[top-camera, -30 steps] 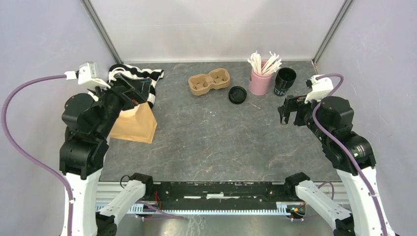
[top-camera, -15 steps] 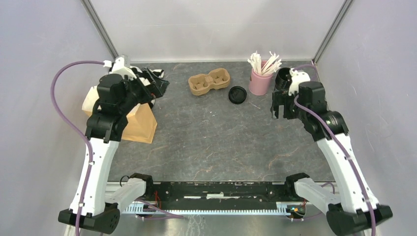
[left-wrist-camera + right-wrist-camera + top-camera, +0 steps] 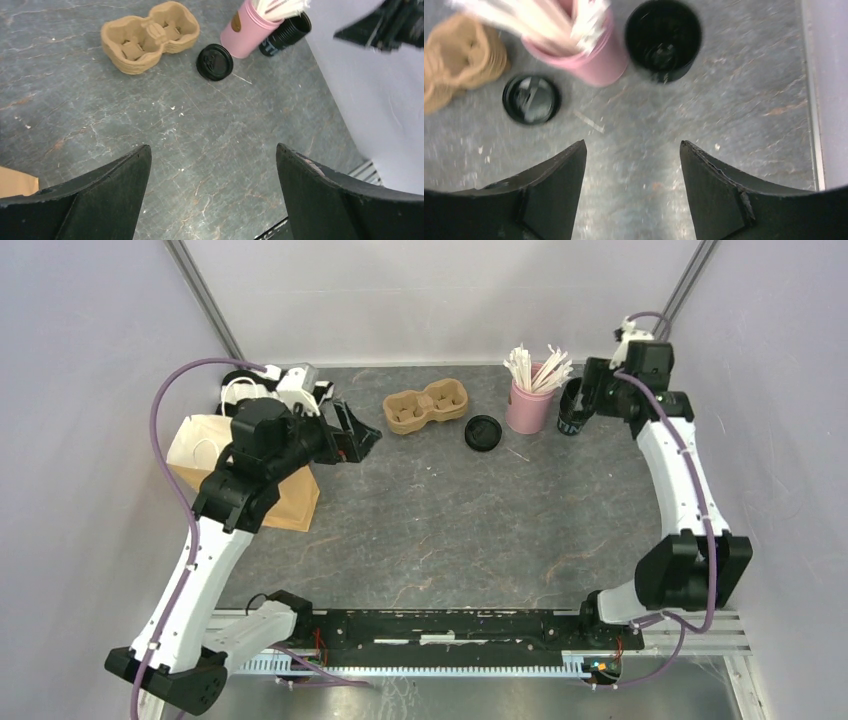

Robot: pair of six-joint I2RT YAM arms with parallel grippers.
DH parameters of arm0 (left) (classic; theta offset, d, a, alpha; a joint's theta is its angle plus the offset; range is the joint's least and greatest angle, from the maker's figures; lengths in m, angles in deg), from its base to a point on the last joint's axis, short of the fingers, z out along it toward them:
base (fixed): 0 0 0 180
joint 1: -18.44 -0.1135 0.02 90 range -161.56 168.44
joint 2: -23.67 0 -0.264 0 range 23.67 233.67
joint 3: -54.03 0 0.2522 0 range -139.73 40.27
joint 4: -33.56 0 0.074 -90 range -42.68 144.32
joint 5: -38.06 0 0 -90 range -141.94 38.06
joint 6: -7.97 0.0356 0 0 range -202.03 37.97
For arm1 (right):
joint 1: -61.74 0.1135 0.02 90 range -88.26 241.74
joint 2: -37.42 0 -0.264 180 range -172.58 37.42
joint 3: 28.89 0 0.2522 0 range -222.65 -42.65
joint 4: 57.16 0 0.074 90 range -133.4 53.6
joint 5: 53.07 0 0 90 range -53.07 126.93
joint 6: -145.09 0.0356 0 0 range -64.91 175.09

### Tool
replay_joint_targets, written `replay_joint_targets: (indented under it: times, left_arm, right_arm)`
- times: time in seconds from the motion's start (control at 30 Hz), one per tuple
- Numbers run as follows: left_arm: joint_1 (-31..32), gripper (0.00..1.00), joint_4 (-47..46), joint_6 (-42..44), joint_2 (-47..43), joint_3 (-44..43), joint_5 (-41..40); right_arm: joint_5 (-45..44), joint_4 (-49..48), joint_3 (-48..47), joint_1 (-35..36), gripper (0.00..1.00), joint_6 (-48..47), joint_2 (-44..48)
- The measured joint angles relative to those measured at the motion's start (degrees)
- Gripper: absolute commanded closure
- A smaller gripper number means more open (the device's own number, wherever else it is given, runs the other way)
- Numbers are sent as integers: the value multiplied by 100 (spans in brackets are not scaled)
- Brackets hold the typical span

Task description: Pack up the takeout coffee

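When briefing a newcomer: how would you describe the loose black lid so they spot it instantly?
At the far edge of the table stands a pink cup of white sticks. The lid lies between it and the carrier tray: the only flat black disc, unlike the upright black cup.

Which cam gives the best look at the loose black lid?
Left wrist: the lid is sharp and unobstructed, near the pink cup. Right wrist shows it whole but motion-blurred; top external, whole but small.

White link shells, black joints and a looping purple cable [image 3: 158,425] mark each arm [image 3: 190,585], while the left gripper [image 3: 212,165] and right gripper [image 3: 633,160] have broad, tapered black fingers [image 3: 100,200].
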Motion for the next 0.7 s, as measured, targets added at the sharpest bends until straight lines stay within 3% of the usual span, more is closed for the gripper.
replay_joint_targets:
  times: [0.27,0.53,0.7]
  left_arm:
    - [393,0,24,625,184,-107,-247]
    - [404,0,236,992,1062,-754,-586]
    - [404,0,306,1067,1488,-1073,-643]
  right_arm:
    - [-81,-315,-994,-1064,35,518,-1080]
    - [-378,-334,-2015,-1060,45,557,-2354]
    - [-439,-317,-2387,-1021,45,590,-3051]
